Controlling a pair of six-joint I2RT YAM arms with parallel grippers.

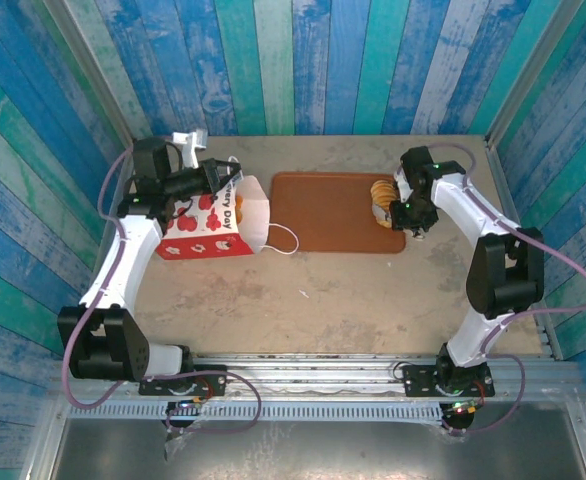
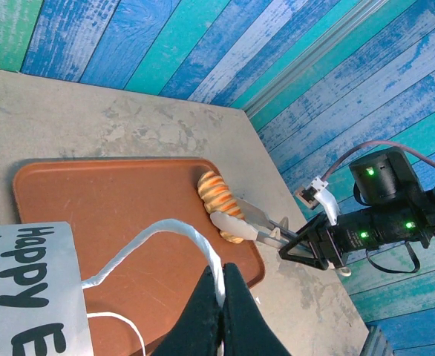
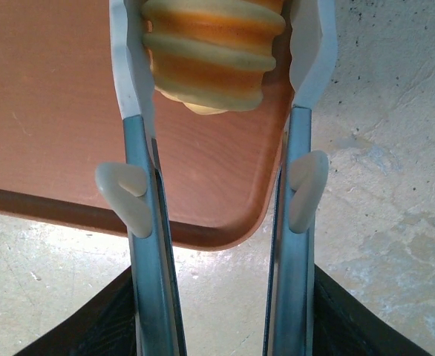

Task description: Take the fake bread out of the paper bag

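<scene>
Right now the right arm's jaws are gripping the ridged loaf (image 3: 210,52) of fake bread by its sides. Its ribs are running across from one finger to the other, and its long axis is lying along the fingers. They are holding it over the right end of the tray (image 1: 318,215), just inside a rounded corner; I cannot tell whether it is touching the tray. The left arm's jaws are clenching tight on the cord handle (image 2: 169,222) of the paper bag (image 1: 208,225). The bag is lying on its side on the desk (image 1: 353,300) at the tray's left end, its mouth facing the tray. Golden shapes (image 1: 235,212) are showing in that mouth, probably more bread. The next reach is likely heading leftward across the tray, and though the left arm is nearer, it is occupied with the handle.
</scene>
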